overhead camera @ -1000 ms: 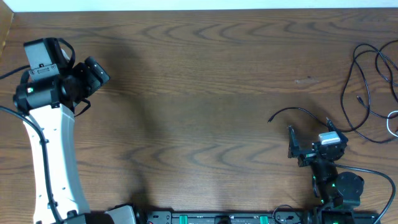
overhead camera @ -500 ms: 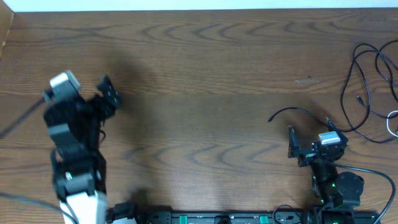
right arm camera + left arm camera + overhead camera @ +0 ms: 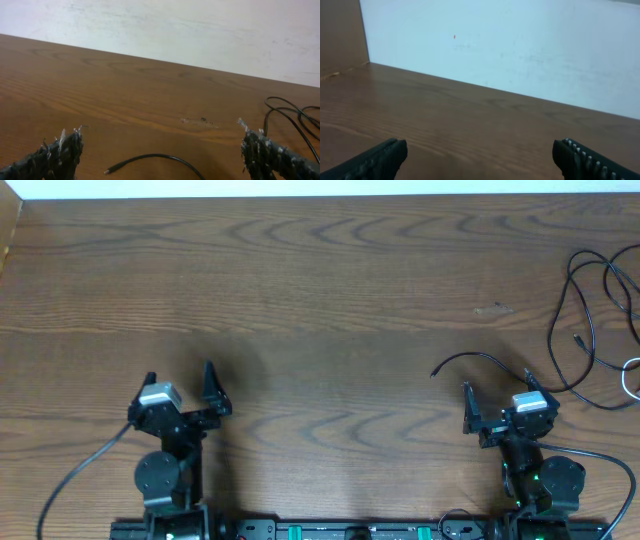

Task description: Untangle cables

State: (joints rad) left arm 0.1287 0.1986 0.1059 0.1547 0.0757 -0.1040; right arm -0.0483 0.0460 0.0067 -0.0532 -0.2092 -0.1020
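Several thin black cables lie in a loose tangle at the table's right side. A bit of the white cable shows at the right edge. One black cable end curves left, with its plug just ahead of my right gripper. In the right wrist view that cable end lies on the table between the wide-open fingers of my right gripper, which holds nothing. More black loops lie to the far right there. My left gripper is open and empty at the front left, far from the cables; the left wrist view shows it over bare wood.
The wooden table ends at a white wall at the back. A wooden panel stands at the far left. A black arm wire runs from the left arm's wrist. A small scuff marks the wood.
My left arm has swung back from the far left of the table and folded down at the front edge, gripper open. The right arm and the cables have not moved.
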